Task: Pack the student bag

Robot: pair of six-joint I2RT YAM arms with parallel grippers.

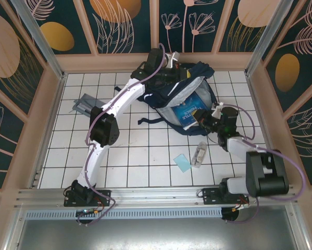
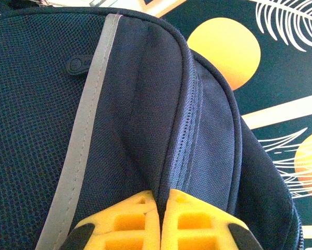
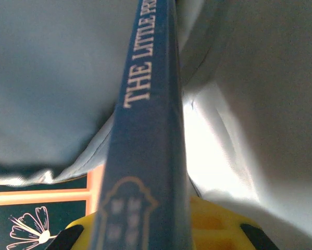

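White tiled table [image 1: 145, 151], walled by peach frames and dark teal flowered panels [image 1: 124, 26]. The navy bag [image 1: 176, 94] lies at the table's far middle, its mouth open toward the near right. The left arm stretches over the bag's far side, with the left gripper [image 2: 160, 200] pinched tight on a fold of its fabric. The right arm bends low at the bag's mouth, and the right gripper [image 1: 207, 119] clamps a blue book [image 3: 145, 130] amid the pale lining. A grey pouch [image 1: 85, 105] lies left of the bag; a pale blue card [image 1: 183, 162] and a clear bottle [image 1: 200, 154] lie near its front.
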